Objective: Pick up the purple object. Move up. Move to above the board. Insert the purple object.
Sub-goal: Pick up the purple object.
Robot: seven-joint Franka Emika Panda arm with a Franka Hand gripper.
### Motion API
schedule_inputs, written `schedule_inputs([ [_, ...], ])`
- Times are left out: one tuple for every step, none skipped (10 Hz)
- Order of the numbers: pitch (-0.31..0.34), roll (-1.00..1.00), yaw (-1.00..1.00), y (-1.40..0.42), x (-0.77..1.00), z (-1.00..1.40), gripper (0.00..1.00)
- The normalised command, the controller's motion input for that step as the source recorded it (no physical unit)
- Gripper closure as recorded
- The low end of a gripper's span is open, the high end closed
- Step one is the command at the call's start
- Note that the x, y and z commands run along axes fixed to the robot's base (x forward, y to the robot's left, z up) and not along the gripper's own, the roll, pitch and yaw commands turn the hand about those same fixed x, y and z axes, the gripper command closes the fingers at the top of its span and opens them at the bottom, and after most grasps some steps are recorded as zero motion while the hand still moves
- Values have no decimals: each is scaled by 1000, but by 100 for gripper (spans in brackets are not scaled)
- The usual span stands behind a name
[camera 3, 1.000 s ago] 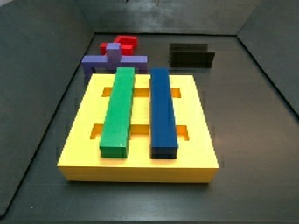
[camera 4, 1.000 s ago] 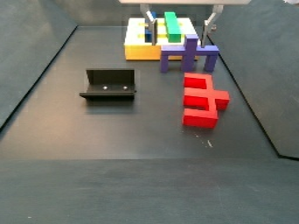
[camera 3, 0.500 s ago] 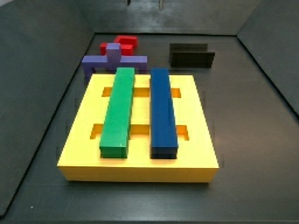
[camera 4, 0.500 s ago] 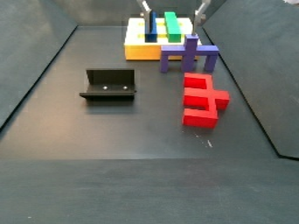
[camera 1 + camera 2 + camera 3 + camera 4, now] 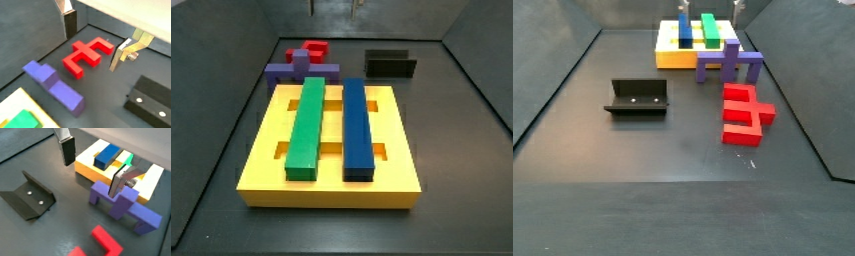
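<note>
The purple object [image 5: 301,68] stands on the dark floor between the board [image 5: 265,150] and a red block [image 5: 314,48]. It also shows in the other side view [image 5: 731,62] and in both wrist views [image 5: 57,85] [image 5: 123,205]. The board is a thick yellow slab with a green bar [image 5: 307,125] and a blue bar [image 5: 357,125] in its slots. My gripper [image 5: 710,8] is open and empty, high above the purple object. Only its fingertips show at the top edge of both side views [image 5: 334,6]. In both wrist views the gripper [image 5: 97,37] [image 5: 93,166] holds nothing between its plates.
The black fixture [image 5: 637,97] stands on the floor across from the blocks and also shows in a wrist view [image 5: 30,195]. The red block [image 5: 746,113] lies just beyond the purple object [image 5: 85,56]. Dark walls enclose the floor.
My gripper has moved sideways at the same height, so that only its fingertips remain in the side views. It stays open and empty. The blocks and the board have not moved.
</note>
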Motion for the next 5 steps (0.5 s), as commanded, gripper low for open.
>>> schedule_inputs([
  [-13, 186, 66, -303, -463, 0, 0],
  [0, 214, 0, -303, -320, 40, 0],
  [0, 184, 14, -291, -317, 46, 0],
  [-16, 111, 103, -303, -23, 0, 0],
  [-27, 246, 231, -569, 0, -23, 0],
])
